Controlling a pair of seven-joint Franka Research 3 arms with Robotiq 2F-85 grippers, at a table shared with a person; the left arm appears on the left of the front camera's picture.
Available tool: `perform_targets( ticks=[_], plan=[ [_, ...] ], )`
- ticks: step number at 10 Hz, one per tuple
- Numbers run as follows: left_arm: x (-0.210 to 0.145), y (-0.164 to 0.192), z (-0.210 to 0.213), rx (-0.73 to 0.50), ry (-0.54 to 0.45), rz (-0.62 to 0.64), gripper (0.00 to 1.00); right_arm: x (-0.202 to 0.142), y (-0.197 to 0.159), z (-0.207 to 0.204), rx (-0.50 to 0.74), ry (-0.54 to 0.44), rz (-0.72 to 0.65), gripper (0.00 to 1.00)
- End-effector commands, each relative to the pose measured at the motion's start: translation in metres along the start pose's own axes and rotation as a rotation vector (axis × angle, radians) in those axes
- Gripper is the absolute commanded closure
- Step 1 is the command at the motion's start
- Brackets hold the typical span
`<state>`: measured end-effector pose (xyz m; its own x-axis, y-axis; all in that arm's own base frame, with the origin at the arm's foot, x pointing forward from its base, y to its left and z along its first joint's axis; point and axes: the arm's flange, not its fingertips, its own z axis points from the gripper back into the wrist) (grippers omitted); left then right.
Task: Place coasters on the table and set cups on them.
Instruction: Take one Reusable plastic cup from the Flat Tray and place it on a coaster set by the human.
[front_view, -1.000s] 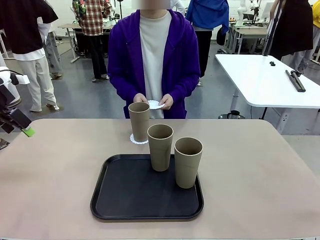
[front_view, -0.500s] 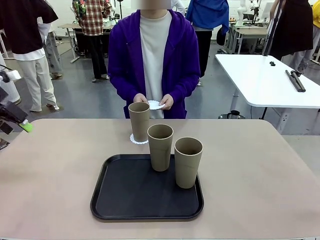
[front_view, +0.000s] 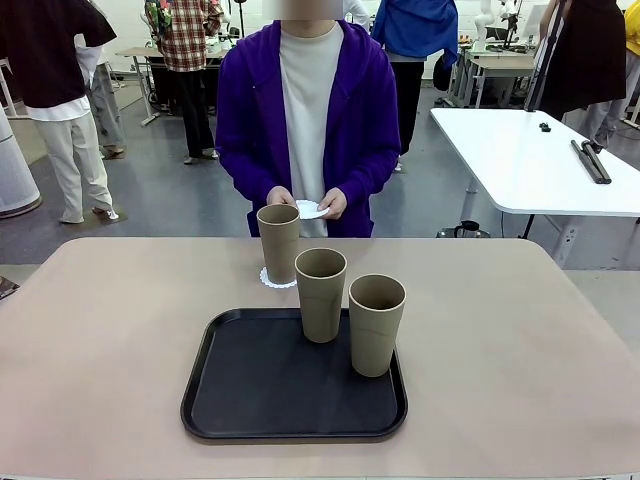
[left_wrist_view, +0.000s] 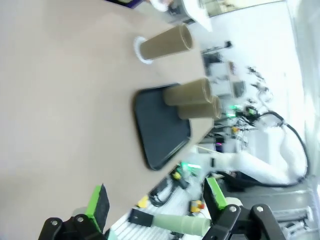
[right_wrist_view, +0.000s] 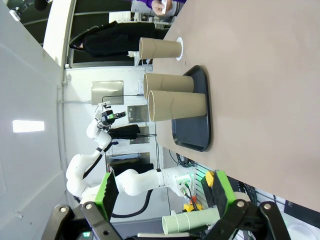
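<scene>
Spread jaws in wrist views; front view, coasters (front_view: 312, 209) in person's hands (front_view: 333, 203)

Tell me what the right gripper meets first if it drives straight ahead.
Likely the nearest cup on the black tray, straight ahead of the open right gripper; nothing shows between, though depth is unclear.

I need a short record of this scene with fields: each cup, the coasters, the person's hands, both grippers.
far cup: upright on the laid coaster, on the table
middle cup: upright on the black tray
near cup: upright on the same tray
held coaster: white, in the person's hands, beyond the table's far edge
left gripper: fingers open, nothing held
right gripper: fingers open, nothing held
</scene>
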<state>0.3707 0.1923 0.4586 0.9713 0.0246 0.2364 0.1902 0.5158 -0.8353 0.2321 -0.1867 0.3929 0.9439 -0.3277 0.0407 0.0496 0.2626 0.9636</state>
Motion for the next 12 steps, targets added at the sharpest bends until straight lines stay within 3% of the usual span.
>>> perform_targets(
  ticks=[1, 4, 7, 11, 12],
  plan=[
    [0.019, 0.035, 0.013, -0.108, 0.045, 0.003, 0.0, 0.0, 0.001, 0.0, 0.012, -0.001, 0.007, 0.0],
    [0.016, 0.089, 0.026, -0.207, 0.061, 0.119, 0.0, 0.0, 0.001, 0.0, 0.012, -0.001, 0.007, 0.0],
    [0.008, 0.121, 0.033, -0.28, 0.005, 0.097, 0.0, 0.0, 0.001, 0.0, 0.012, -0.001, 0.007, 0.0],
    [0.003, 0.119, 0.035, -0.249, -0.002, 0.051, 0.0, 0.0, 0.001, 0.0, 0.012, -0.001, 0.007, 0.0],
    [0.002, 0.129, 0.036, -0.273, -0.002, 0.103, 0.0, 0.0, 0.001, 0.0, 0.012, -0.001, 0.007, 0.0]
  ],
)
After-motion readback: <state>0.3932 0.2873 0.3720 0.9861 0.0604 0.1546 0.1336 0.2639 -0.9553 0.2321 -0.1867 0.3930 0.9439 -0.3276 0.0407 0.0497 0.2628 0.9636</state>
